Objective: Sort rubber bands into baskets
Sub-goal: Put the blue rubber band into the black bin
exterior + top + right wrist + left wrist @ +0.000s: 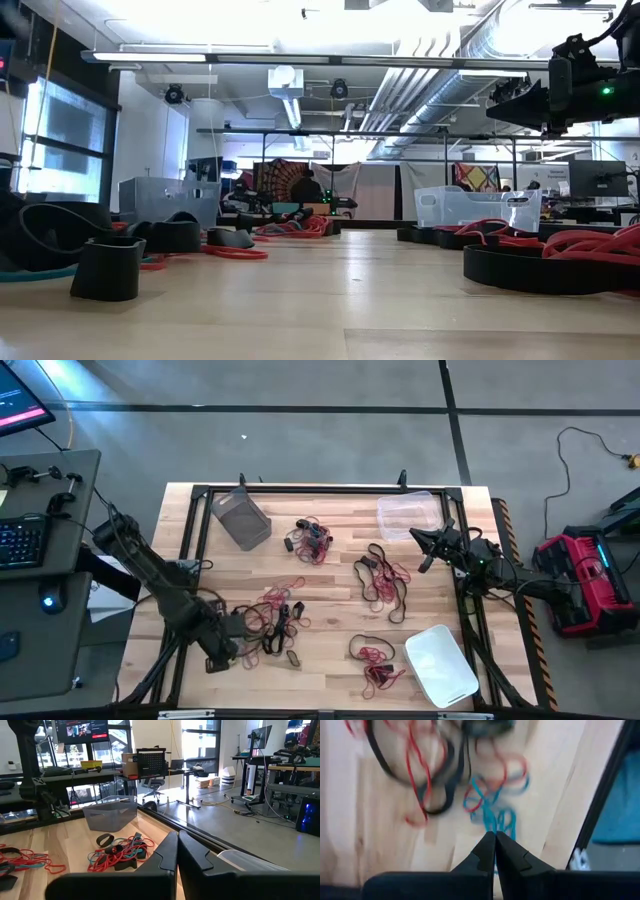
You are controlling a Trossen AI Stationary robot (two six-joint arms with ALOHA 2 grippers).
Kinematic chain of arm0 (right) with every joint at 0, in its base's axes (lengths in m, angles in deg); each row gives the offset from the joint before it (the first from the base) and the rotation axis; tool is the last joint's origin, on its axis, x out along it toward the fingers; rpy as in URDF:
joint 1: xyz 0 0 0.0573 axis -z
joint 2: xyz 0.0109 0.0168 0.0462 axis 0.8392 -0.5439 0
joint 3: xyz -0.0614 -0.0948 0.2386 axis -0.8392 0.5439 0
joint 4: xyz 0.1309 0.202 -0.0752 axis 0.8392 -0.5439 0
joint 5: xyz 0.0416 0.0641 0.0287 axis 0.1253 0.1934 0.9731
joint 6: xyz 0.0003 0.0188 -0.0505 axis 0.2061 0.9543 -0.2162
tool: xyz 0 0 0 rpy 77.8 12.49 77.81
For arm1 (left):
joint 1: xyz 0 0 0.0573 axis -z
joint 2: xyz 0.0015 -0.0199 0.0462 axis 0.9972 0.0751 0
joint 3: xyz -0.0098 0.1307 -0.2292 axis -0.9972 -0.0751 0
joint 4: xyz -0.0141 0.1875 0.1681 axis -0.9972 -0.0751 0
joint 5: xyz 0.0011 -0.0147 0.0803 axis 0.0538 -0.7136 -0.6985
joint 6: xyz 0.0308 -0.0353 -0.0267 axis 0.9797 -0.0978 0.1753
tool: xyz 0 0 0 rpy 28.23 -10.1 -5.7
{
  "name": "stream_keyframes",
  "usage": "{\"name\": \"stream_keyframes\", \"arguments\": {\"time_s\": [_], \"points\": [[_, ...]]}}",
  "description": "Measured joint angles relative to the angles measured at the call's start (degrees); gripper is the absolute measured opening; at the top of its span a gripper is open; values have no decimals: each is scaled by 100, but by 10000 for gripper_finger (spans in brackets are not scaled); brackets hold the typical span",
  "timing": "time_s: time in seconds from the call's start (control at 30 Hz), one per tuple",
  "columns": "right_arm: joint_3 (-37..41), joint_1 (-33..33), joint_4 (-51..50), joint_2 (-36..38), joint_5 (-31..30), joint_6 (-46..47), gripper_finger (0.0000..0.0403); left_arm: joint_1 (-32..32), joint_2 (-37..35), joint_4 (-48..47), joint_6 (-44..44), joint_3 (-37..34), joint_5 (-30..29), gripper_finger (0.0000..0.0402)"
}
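Rubber bands in red, teal and black lie in loose piles on the wooden table: one at the near left (270, 615), one at the far middle (310, 538), one right of middle (382, 580) and one at the near middle (375, 660). The grey-tinted basket (243, 517) and the clear basket (408, 515) stand at the far side, and the whitish basket (441, 665) stands at the near right. My left gripper (495, 836) is low over the near-left pile (240, 645), shut at a teal band (492, 817). My right gripper (177, 836) (420, 542) is shut and empty, raised beside the clear basket. My left gripper has its shut fingertips on the near end of a teal band (494, 827), coming from above and slanting down. The tips themselves hide the exact place of contact. The rest of the band lies slack on the table among red and black bands.
The table's black frame rail (600, 795) runs close beside my left gripper. Black bands and small dark pieces (108, 268) lie near the table's near edge. Bare wood (330, 610) shows between the piles.
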Motion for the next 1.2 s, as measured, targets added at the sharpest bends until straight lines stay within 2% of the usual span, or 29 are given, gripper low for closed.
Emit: {"name": "stream_keyframes", "arguments": {"time_s": [0.23, 0.7, 1.0, 1.2], "points": [[-2, 1, 1, -1, 0, 0, 0, -809, -274, -9, 642, 444, -603, 0], [-2, 2, 1, -1, 0, 2, 0, -2683, -536, -87, 2217, 1062, -1201, 0], [-2, 2, 2, -1, 0, 1, 0, -4364, -592, -293, 3632, 1063, -1194, 0], [0, 0, 2, -3, 0, 0, 0, -5786, -719, -577, 4590, 1063, -1225, 0]]}}
